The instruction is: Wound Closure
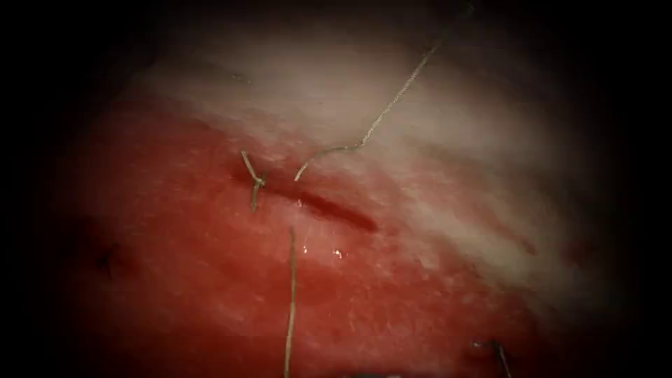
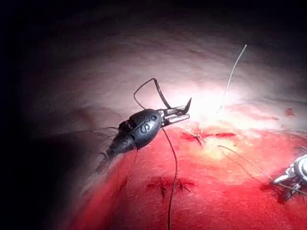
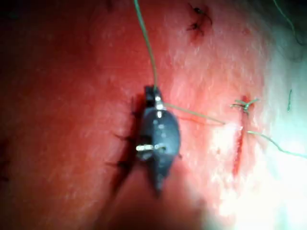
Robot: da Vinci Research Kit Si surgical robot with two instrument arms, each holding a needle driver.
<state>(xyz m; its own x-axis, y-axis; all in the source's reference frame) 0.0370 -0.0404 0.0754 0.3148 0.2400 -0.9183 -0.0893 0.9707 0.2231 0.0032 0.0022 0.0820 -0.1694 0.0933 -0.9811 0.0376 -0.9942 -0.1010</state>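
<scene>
The cut (image 1: 329, 208) runs slantwise across the tissue, with a tied knot (image 1: 256, 180) at its left end. One thread (image 1: 381, 115) leaves the tissue on the cut's upper right side and climbs away to the upper right. A second thread (image 1: 290, 301) leaves on the lower left side and runs down out of view. My left gripper (image 2: 182, 112) hangs above the tissue, shut on the dark curved needle (image 2: 160, 91) near one end; the needle is clear of the tissue. My right gripper (image 3: 153, 93) is shut on the thread (image 3: 192, 113) that leads to the cut (image 3: 237, 148).
Red fluid wets the tissue around and below the cut. An older dark stitch (image 2: 170, 184) lies in the red area near the left tool, and another (image 3: 199, 19) sits beyond the right tool. The right tool (image 2: 292, 177) appears in the left wrist view.
</scene>
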